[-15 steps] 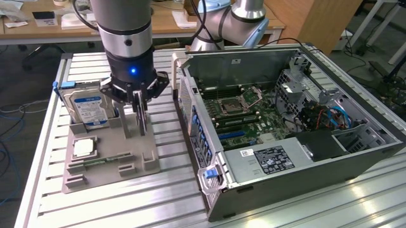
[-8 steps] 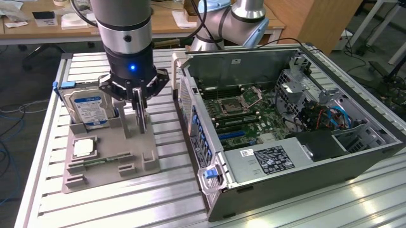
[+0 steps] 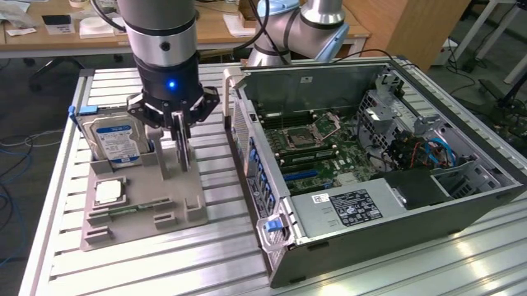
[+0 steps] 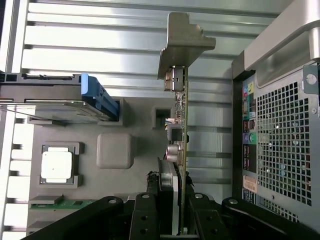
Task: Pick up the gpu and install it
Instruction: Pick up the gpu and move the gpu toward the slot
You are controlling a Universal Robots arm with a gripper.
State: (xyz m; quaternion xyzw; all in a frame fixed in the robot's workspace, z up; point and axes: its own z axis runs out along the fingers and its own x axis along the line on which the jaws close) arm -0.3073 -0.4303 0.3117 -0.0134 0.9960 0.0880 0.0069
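aluminium slatted table (image 3: 123,271) carries all parts. open computer case (image 3: 461,209) lies at the exterior view's right, motherboard exposed. robot arm (image 3: 165,37) stands vertical over the grey parts holder (image 3: 140,231), just beside the case. hard drive (image 3: 115,140) stands upright at the holder's far end. gripper (image 3: 179,129) is clenched on the gpu (image 3: 184,157), which stands upright on edge over the holder, between hard drive and case. contact of its lower edge with the holder: cannot tell. processor (image 3: 108,192) lies flat and memory stick (image 3: 132,209) stands on its long edge in the holder.
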